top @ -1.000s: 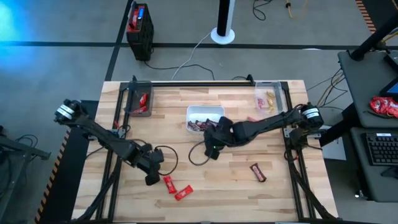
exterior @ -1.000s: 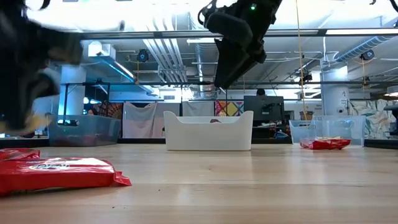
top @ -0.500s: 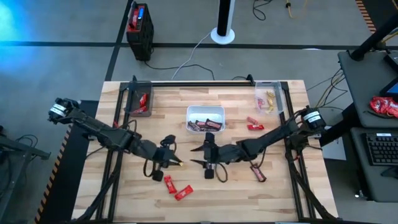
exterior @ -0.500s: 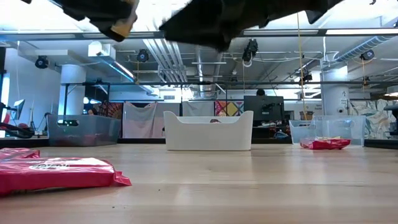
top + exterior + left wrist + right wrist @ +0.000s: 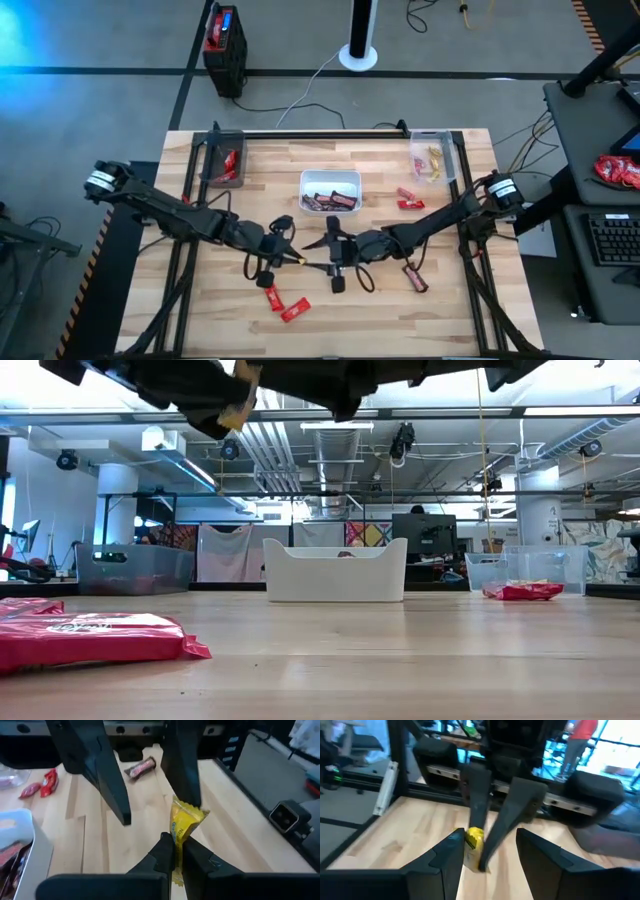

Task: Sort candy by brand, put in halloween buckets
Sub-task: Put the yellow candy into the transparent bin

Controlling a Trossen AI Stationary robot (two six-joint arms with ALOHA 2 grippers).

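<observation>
A: What has changed in the last second?

B: The left gripper (image 5: 291,260), which a second ago hung low near the red candies (image 5: 282,303), has swung toward mid-table. The right gripper (image 5: 318,246) has left the white tray (image 5: 330,177) to meet it nose to nose. This reads as a handover above the table (image 5: 450,310), probably to carry the piece toward the far-right clear tub (image 5: 433,160) that holds gold sweets.

A: Where is the piece, and how do the jaws stand?

B: The left wrist view shows the left fingers closed on a yellow candy (image 5: 186,822), held upright. The right gripper's fingers (image 5: 107,775) stand apart on either side of it, not yet touching, it seems.

A: What does one view add?

B: From overhead the yellow candy is only a small speck. The low view gives only a gold edge (image 5: 243,407) under dark arms. A brown bar (image 5: 414,277) shows from above and in the left wrist view.
</observation>
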